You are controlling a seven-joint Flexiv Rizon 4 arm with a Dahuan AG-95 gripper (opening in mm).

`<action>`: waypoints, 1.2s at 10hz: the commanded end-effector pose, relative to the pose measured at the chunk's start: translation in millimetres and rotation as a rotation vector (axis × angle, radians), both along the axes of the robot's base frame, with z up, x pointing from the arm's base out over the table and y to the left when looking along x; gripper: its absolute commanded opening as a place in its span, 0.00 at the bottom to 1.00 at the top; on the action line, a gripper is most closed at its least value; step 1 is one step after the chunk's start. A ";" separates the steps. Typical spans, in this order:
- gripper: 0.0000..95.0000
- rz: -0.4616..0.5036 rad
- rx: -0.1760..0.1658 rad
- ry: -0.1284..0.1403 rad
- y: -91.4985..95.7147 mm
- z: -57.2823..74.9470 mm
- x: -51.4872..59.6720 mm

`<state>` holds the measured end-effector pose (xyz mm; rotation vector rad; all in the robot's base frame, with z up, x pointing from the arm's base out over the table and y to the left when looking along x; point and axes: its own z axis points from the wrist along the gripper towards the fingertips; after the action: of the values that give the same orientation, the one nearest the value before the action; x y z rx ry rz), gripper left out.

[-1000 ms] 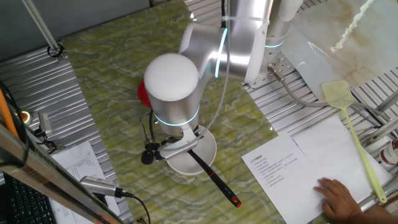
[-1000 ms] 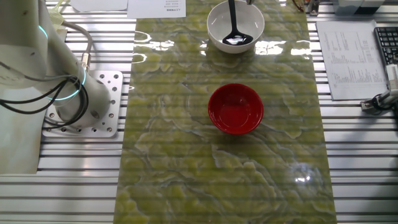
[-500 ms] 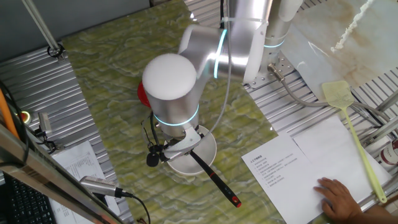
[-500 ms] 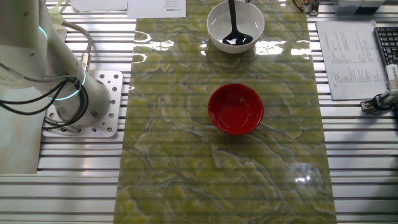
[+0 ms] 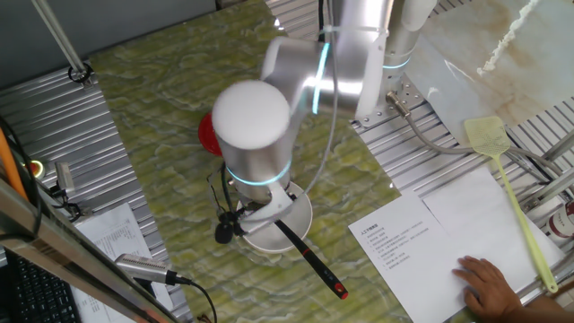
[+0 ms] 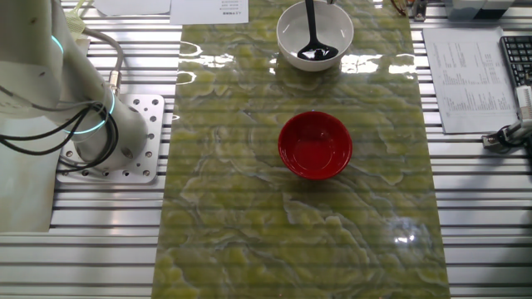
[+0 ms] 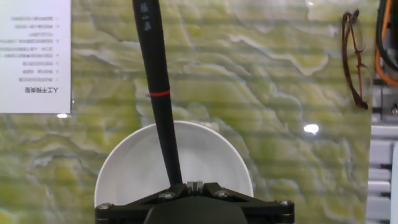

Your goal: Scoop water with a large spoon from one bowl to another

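The large spoon [image 5: 309,260], a black ladle, lies with its cup [image 6: 314,52] in the white bowl [image 6: 287,41]. Its handle [image 7: 158,93] slants out over the rim, with the red tip above the table. My gripper [image 5: 260,215] hangs low over the white bowl [image 5: 269,240] and hides part of it. In the hand view the gripper [image 7: 196,184] has its pads pressed together, and the thin end of the handle runs in under the hand right beside them; the contact itself is hidden. The red bowl [image 6: 314,145] stands mid-mat; behind the arm only its edge [image 5: 206,135] shows.
A yellow-green fly swatter [image 5: 511,197] lies at the right. A person's hand [image 5: 489,287] rests on paper sheets [image 5: 404,247] near the white bowl. The robot base [image 6: 125,133] is bolted left of the mat. Cables [image 7: 354,62] hang at the mat's edge.
The arm has barely moved over the white bowl. The ladle's cup has not moved inside the bowl. The red bowl has not moved.
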<state>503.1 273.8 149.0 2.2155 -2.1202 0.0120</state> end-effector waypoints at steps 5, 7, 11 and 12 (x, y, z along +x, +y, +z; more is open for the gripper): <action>0.00 0.126 0.031 -0.005 0.1 -0.8 0.6; 0.00 0.151 0.070 -0.006 10.5 -2.2 -2.6; 0.00 0.130 0.076 -0.008 35.1 -2.6 -9.0; 0.00 0.135 0.086 -0.006 39.2 -2.4 -9.6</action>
<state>492.9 315.1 146.8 2.4112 -2.0178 -0.0883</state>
